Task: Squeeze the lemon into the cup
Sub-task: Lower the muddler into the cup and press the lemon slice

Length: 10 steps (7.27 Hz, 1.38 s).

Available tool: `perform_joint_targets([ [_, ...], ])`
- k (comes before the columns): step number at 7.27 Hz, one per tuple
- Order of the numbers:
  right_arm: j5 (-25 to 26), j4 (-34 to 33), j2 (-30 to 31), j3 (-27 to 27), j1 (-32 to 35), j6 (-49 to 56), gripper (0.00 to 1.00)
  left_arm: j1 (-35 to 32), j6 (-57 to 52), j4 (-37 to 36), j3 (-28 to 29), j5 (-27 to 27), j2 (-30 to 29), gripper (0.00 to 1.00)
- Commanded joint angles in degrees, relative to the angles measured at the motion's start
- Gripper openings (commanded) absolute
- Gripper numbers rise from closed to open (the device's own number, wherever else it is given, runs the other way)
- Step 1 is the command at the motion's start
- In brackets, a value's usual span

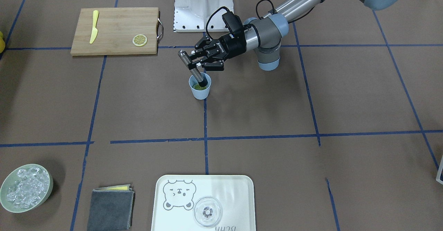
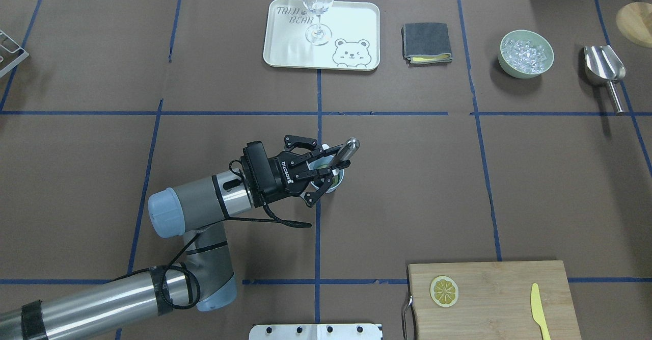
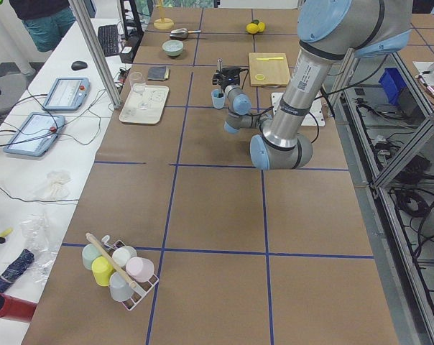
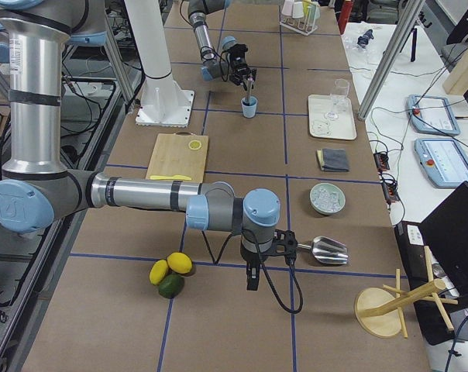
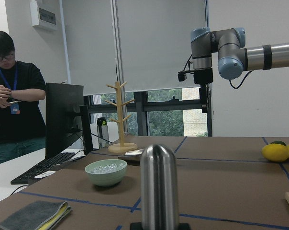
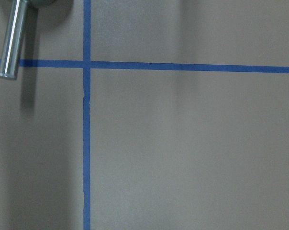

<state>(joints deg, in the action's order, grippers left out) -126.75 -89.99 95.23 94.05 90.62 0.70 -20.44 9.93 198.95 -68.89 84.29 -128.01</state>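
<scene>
The lemon slice (image 1: 139,40) lies flat on the wooden cutting board (image 1: 114,30), far from both grippers; it also shows in the overhead view (image 2: 443,291). The light-blue cup (image 1: 200,91) stands upright near the table's middle. My left gripper (image 1: 198,60) is shut on a steel muddler (image 1: 189,65), tilted, with its lower end inside the cup on something yellow-green. In the overhead view the left gripper (image 2: 335,164) covers much of the cup (image 2: 336,181). My right gripper (image 4: 252,279) hangs low over the table far away; I cannot tell whether it is open.
A yellow knife (image 1: 93,26) lies on the board. A tray (image 1: 238,189) carries a clear glass (image 1: 207,211). A green bowl of ice (image 1: 26,187), a folded cloth (image 1: 110,208), a metal scoop (image 2: 603,70) and whole fruits (image 4: 170,275) lie around the edges.
</scene>
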Motion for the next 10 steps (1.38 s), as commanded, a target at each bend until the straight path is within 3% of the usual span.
perform_joint_targets([
  [1, 0.1, 0.1, 0.0, 0.0, 0.0, 0.0, 1.00, 0.3, 0.0, -0.2, 0.2, -0.4, 0.0, 0.00],
  [7, 0.1, 0.2, 0.1, -0.2, 0.0, -0.2, 1.00, -2.9, 5.4, -1.4, -6.1, 0.0, 0.0, 0.00],
  [9, 0.0, 0.2, 0.1, -0.2, 0.0, -0.4, 1.00, -5.6, 6.5, -11.9, -10.5, 0.4, 0.7, 0.00],
  [10, 0.0, 0.2, 0.1, -0.2, 0.0, -0.7, 1.00, -7.1, 10.8, -17.1, -13.1, 3.4, 1.2, 0.00],
])
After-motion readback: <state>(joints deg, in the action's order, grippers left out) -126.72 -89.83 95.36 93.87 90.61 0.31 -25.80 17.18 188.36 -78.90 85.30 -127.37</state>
